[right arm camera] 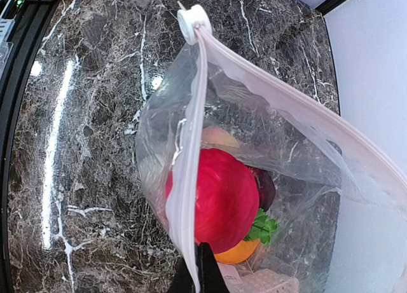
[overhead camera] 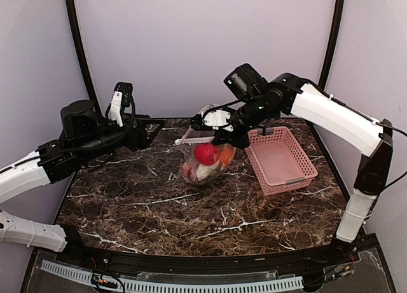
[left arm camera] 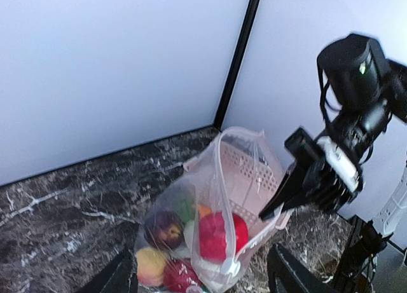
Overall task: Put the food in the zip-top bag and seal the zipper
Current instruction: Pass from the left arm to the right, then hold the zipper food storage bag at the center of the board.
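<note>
The clear zip-top bag (overhead camera: 205,168) stands on the table, held up by its top edge. Its mouth gapes open. Inside lie a red round fruit (right arm camera: 222,201), an orange one (right arm camera: 236,252), a dark maroon one (left arm camera: 163,228), a yellowish one (left arm camera: 151,264) and others. My right gripper (overhead camera: 219,137) is shut on one pinkish-white zipper strip (right arm camera: 184,178), its fingers (right arm camera: 206,274) pinching it from above. The white slider (right arm camera: 193,18) sits at the strip's far end. My left gripper (overhead camera: 156,129) is open and empty, left of the bag, its fingers (left arm camera: 121,275) spread and pointing toward it.
The pink slotted basket (overhead camera: 280,159) stands empty right of the bag, and shows through the plastic in the left wrist view (left arm camera: 251,172). A black frame post (left arm camera: 238,58) and pale walls close the back. The right arm (overhead camera: 331,115) reaches over the basket.
</note>
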